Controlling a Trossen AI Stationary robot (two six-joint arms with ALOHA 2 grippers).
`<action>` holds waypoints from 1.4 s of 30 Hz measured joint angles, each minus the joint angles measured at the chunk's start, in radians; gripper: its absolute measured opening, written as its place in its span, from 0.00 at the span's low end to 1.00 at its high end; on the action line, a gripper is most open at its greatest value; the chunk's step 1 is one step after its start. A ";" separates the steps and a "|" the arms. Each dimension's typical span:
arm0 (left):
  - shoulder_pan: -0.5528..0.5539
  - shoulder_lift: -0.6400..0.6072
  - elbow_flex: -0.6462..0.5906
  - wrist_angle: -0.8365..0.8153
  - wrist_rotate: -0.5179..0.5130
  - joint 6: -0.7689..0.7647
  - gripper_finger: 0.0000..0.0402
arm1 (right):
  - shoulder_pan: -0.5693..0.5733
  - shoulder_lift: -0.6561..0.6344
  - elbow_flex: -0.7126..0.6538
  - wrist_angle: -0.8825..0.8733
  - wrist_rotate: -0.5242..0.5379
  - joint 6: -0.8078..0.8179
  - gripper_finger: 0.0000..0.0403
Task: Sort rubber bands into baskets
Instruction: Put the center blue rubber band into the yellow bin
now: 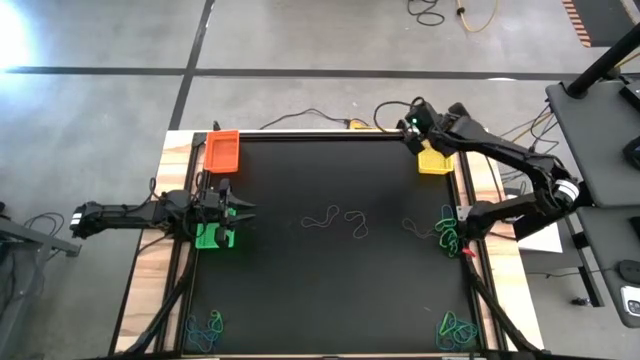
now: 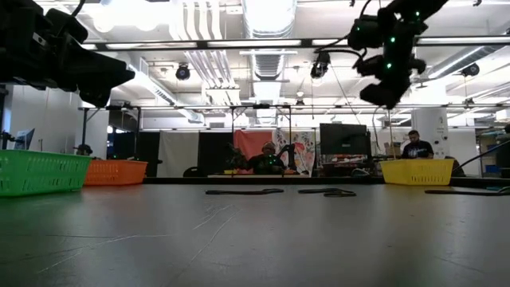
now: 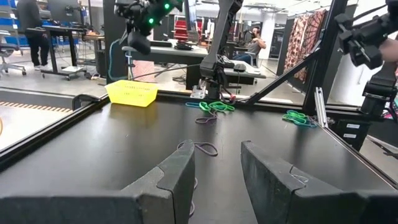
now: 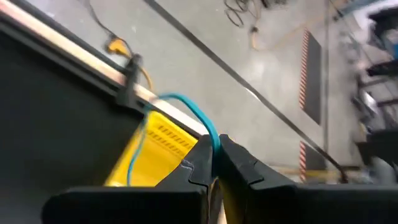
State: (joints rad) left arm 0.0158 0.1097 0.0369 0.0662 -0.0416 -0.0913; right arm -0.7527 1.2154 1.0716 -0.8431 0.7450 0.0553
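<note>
The right end effector (image 4: 214,155) hangs above the yellow basket (image 1: 435,160) at the worktop's (image 1: 340,290) far right corner, clenched on a blue rubber band (image 4: 186,109). The left end effector (image 1: 240,210), fingers parted and empty, hovers over the green basket (image 1: 212,238).

Black table mat (image 1: 330,300) on wood — cables (image 1: 455,12) on grey floor beyond.

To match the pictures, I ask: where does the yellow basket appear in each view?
High view: yellow basket at the far right edge, under the right end effector.
Low view: at right.
Left wrist view: far left.
Right wrist view: bottom centre.
Shared landmark: the right end effector above it.
</note>
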 joint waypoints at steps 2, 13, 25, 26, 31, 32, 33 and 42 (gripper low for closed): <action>0.000 0.000 0.000 0.000 0.000 0.000 0.29 | -0.015 0.005 0.037 -0.094 0.019 0.071 0.03; 0.000 0.000 0.000 0.000 0.000 0.000 0.29 | -0.024 0.109 -0.018 -0.137 0.012 0.231 0.03; 0.000 0.000 0.000 0.000 0.000 0.000 0.29 | -0.121 0.381 -0.046 -0.119 -0.167 0.119 0.03; 0.000 0.000 0.000 0.000 0.000 0.000 0.29 | -0.135 0.398 -0.044 -0.108 -0.217 0.117 0.03; 0.000 0.000 0.000 0.000 0.000 0.000 0.29 | -0.172 0.446 -0.014 -0.089 -0.265 0.127 0.03; 0.000 0.000 0.000 0.000 0.000 0.000 0.29 | -0.172 0.448 -0.009 -0.081 -0.262 0.127 0.03; 0.000 0.000 0.000 0.000 0.000 0.000 0.29 | -0.172 0.449 -0.005 -0.068 -0.263 0.127 0.03; 0.000 0.000 0.000 0.000 0.000 0.000 0.29 | -0.184 0.415 0.002 -0.066 -0.251 0.147 0.04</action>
State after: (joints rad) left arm 0.0158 0.1097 0.0372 0.0662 -0.0414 -0.0910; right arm -0.9367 1.6307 1.0740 -0.9096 0.4938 0.2023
